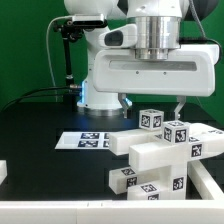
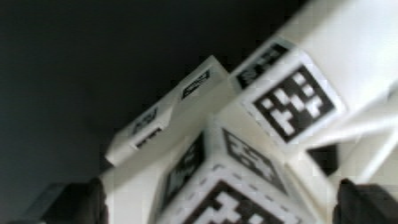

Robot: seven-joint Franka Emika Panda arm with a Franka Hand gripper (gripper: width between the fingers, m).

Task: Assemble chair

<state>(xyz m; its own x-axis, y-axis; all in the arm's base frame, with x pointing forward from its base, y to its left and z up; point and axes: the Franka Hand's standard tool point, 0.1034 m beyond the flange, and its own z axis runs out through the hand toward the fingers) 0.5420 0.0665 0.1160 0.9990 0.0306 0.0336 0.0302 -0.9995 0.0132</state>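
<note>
Cut off and blurred
The chair parts [image 1: 160, 150] run past the exterior view's lower right edge; wrist view is blurred.

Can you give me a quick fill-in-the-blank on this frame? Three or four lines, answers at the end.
1. The chair parts are coloured ____.
2. The marker board lies flat on the ____ table.
3. In the exterior view, the marker board lies to the ____ of the chair parts.
4. The squares on the parts carry black-and-white ____.

Answers: white; black; left; tags
</note>
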